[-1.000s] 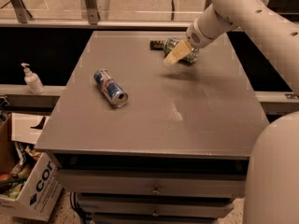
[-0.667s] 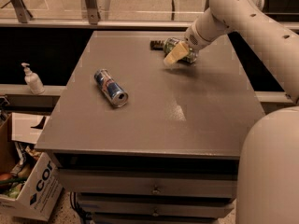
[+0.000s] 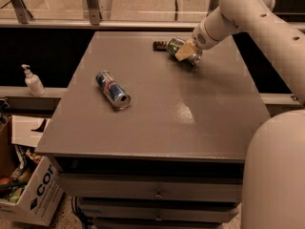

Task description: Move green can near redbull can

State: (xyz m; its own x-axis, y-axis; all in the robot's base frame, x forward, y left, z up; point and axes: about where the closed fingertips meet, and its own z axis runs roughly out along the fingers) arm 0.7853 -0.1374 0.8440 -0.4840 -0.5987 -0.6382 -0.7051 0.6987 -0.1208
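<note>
- Pump bottle [image 3: 32, 80] stands on the ledge at far left, with a cardboard box [image 3: 29, 194] on the floor below it. Neither is part of the job.
- Redbull can [image 3: 113, 89]: lies on its side on the left half of the worktop [image 3: 181, 118], silver end turned toward the front edge. Same spot and same angle as a second ago.
- Small dark item [image 3: 159, 45] lies near the far edge, just left of the green can. Cannot identify it.
- Green can [image 3: 174, 45]: sits in the far right part of the worktop, well apart from the redbull can. Position matches both earlier frames.
- Green can, appearance: mottled green label shows on its left part. It lies tilted, a pale end peeks out at lower right, and a tan finger covers the middle. It is not yet lifted clear of the surface.
- Pincer [image 3: 185, 52]: closing round the green can, one tan finger laid across the label. Its place over the worktop is hardly altered.
- Arm [image 3: 248, 13]: another clear change. The pale bulk at the lower right edge fills slightly more of the view than a second ago.
- Reading: the grasp is still being made and the carry not yet begun. The whole leftward move toward the redbull can remains.
</note>
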